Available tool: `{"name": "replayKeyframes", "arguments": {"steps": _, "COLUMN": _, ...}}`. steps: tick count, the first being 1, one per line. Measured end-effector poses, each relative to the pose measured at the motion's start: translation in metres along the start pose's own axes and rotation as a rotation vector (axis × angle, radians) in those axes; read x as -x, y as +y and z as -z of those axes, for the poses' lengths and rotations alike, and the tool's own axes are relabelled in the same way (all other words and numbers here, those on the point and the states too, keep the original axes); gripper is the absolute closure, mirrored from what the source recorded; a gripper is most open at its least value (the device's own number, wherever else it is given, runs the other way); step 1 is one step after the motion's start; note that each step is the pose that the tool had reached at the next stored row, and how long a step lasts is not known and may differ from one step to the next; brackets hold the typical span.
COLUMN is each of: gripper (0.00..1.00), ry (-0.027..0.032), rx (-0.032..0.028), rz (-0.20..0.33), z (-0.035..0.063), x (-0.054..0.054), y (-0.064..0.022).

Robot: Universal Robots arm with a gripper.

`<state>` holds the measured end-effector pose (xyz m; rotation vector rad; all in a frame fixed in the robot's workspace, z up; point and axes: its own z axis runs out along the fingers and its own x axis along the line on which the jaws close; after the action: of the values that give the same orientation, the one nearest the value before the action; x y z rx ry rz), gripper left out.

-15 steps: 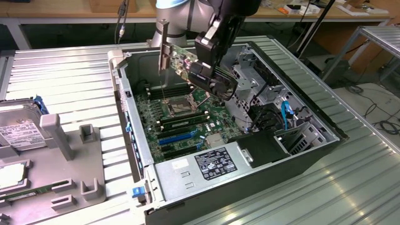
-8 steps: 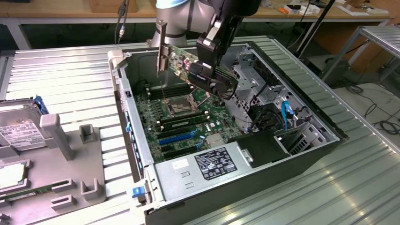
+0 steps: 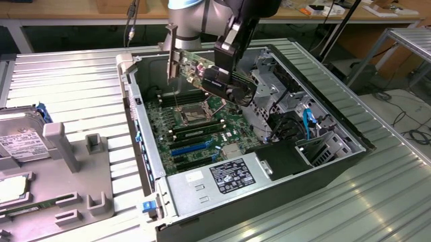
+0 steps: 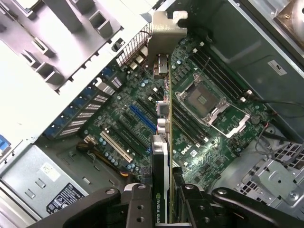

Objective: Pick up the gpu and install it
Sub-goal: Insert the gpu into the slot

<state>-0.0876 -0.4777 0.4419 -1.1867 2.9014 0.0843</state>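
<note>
The gpu (image 3: 197, 68) hangs on edge above the open computer case (image 3: 336, 126), its silver bracket (image 3: 171, 56) towards the exterior view's left. My gripper (image 3: 225, 68) is around the card's dark end. In the wrist view the gpu (image 4: 160, 147) is edge-on between my fingers (image 4: 137, 204), and its bracket (image 4: 166, 28) points away from the camera. Below it lies the green motherboard (image 4: 228, 142) with a blue slot (image 4: 142, 118) and a white slot (image 4: 114, 148). The card stands clear of the board, over the area near the CPU socket (image 3: 191, 115).
A power supply (image 3: 229, 174) fills the case's near end, and a metal drive cage (image 3: 276, 85) stands at the exterior view's right of the card. On the exterior view's left, a grey fixture (image 3: 67, 166) holds a hard drive (image 3: 20, 141) and a memory stick (image 3: 34, 205).
</note>
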Motion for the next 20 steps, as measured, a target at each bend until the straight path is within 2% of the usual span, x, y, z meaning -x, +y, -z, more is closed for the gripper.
{"name": "replayKeyframes", "arguments": {"steps": 9, "gripper": 0.73, "ry": 0.0022, "rx": 0.0011, "rz": 0.045, "z": 0.0, "x": 0.0, "y": 0.0}}
{"name": "replayKeyframes", "arguments": {"steps": 20, "gripper": 0.73, "ry": 0.0061, "rx": 0.0032, "rz": 0.128, "z": 0.0, "x": 0.0, "y": 0.0}}
